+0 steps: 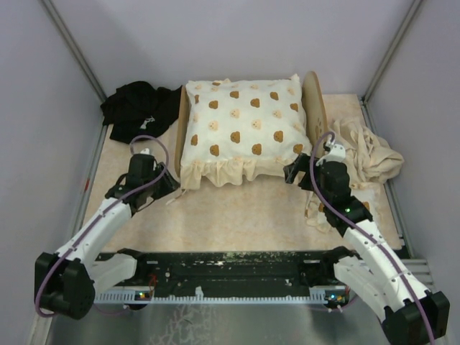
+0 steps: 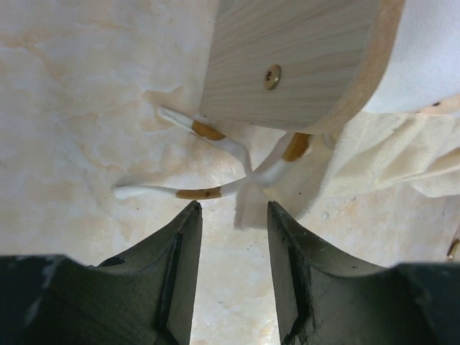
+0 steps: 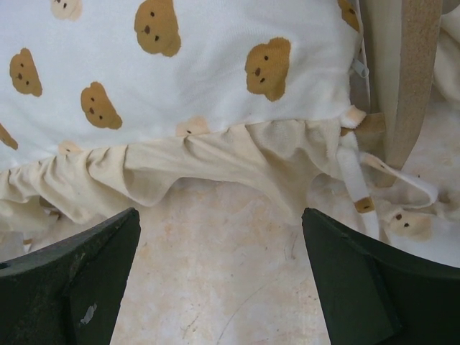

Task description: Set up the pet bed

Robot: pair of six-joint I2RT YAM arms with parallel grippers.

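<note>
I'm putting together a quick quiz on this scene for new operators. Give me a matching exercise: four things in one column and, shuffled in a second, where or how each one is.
Things:
1. cream bear-print cushion
2. black cloth
3. beige cloth
4. right claw

Places or states:
a. heaped to the right of the wooden bed frame
b. lying on top of the frame
c. bunched at the far left, beside the frame
d. wide open, empty, facing the cushion's frill

Pairs: 1-b, 2-c, 3-a, 4-d
</note>
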